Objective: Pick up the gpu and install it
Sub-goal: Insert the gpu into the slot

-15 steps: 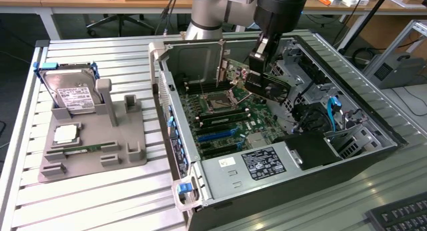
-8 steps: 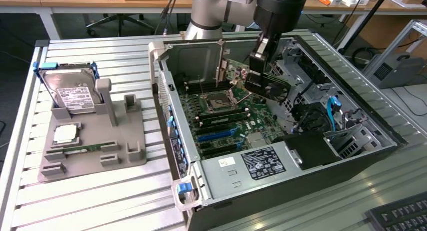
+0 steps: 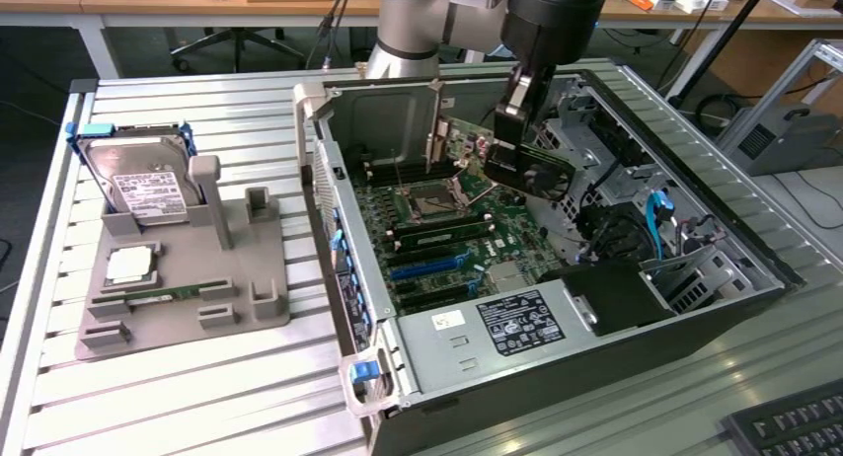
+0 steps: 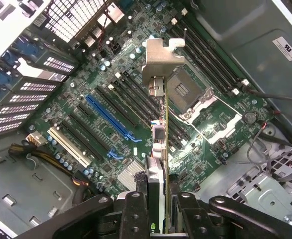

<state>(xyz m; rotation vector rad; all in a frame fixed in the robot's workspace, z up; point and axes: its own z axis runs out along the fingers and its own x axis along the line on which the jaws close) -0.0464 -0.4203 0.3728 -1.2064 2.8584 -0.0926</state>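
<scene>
Slatted metal worktop carries an open computer case toward its edge on the exterior view's right. A gray holder with a hard drive sits near the edge on the exterior view's left. We see the pincer pinching the gpu by one long edge, inside the case over the motherboard. We cannot tell whether it touches a slot. In the wrist view the card hangs edge-on, its silver bracket at the far end, beside the CPU socket.
</scene>
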